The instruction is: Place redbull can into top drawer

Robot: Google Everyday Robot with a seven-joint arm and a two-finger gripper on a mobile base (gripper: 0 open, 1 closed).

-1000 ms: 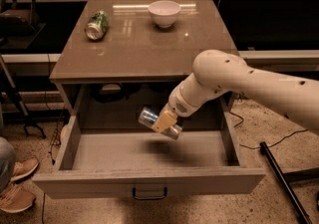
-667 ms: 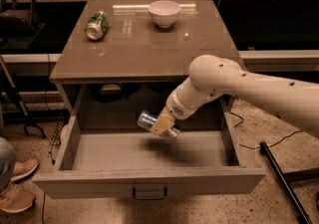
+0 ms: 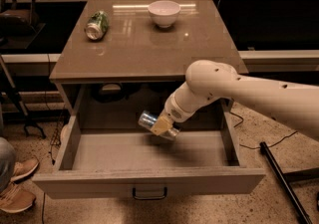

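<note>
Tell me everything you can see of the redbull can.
The redbull can is a slim, shiny silver metal can, tilted nearly onto its side with one round end facing left. The gripper is opening around its middle and hides most of the body. The can is being let go inside the open top drawer, near the back.

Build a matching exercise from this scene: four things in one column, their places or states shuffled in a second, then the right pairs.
1. redbull can
2. green can
3. white bowl
4. top drawer

A. upright on the cabinet top, at the back
B. pulled open
C. on its side on the cabinet top, back left
D. being released by the gripper in the drawer

Pairs: 1-D, 2-C, 3-A, 4-B
</note>
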